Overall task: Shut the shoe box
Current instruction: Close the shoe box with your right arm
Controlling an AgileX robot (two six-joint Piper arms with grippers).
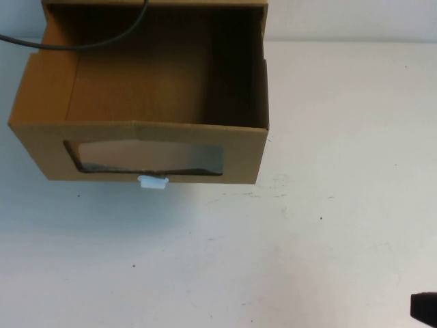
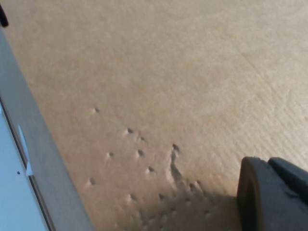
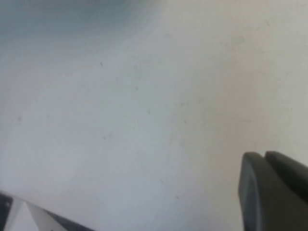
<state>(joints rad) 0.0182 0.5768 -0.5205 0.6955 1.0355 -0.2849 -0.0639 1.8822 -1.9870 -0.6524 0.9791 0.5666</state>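
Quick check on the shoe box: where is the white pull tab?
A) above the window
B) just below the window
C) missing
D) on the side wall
B: in the high view the white pull tab sits at the bottom edge of the shoe box, directly under its window.

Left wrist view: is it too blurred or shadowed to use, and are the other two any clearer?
Left wrist view: sharp cardboard grain, shadow by the left gripper. High view: evenly lit, the shoe box interior dark on its right; right gripper at the corner. Right wrist view: soft, hazy white table.
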